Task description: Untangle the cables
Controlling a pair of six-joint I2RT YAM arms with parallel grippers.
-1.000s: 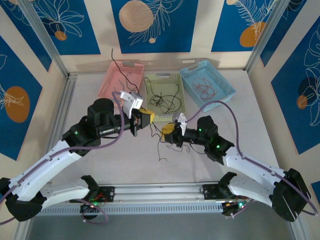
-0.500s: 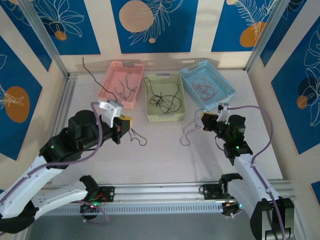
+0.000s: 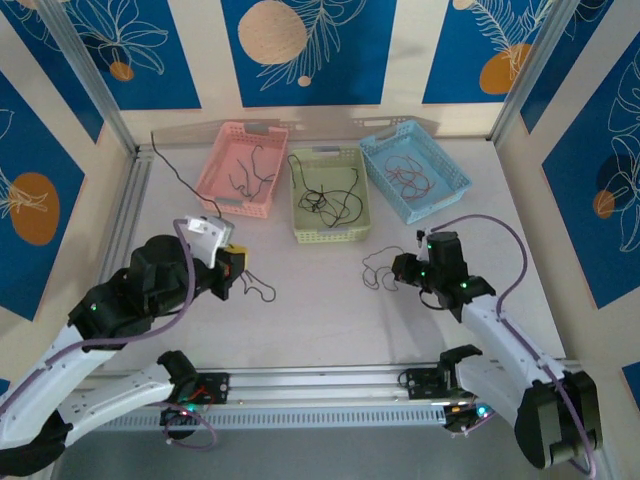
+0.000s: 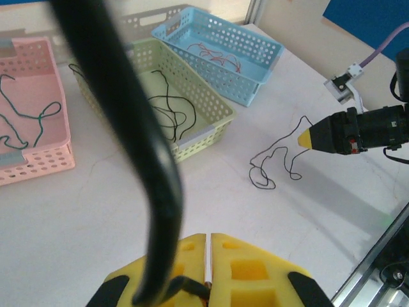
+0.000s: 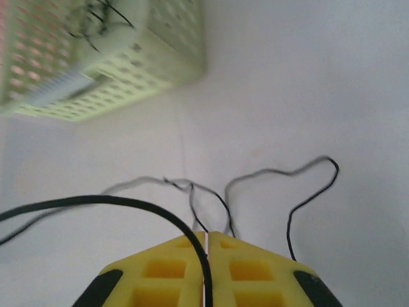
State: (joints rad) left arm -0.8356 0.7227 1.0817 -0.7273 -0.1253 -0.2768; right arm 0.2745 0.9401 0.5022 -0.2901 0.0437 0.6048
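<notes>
Left gripper point(image 4: 208, 246) clamps long black cable point(image 4: 115, 83), tail arcing up beside pink basket point(image 3: 240, 207). Right gripper point(image 5: 206, 242) pinches curly black cable point(image 5: 96, 201), looped on matte white worktop point(image 3: 320, 320) before green basket point(image 3: 330, 236). Risk: thin, springy wire slips from yellow pads point(image 4: 249, 262), or tail snags perforated basket rim.

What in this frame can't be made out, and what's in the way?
- Left wrist: where the left gripper pinches the left cable; the bottom edge cuts it off, and the cable is blurred near the lens.
- Right wrist: the far end of the right cable, past the left edge; the contents of the green basket, blurred.
- Top view: how the jaws of the right gripper stand; too small.
</notes>
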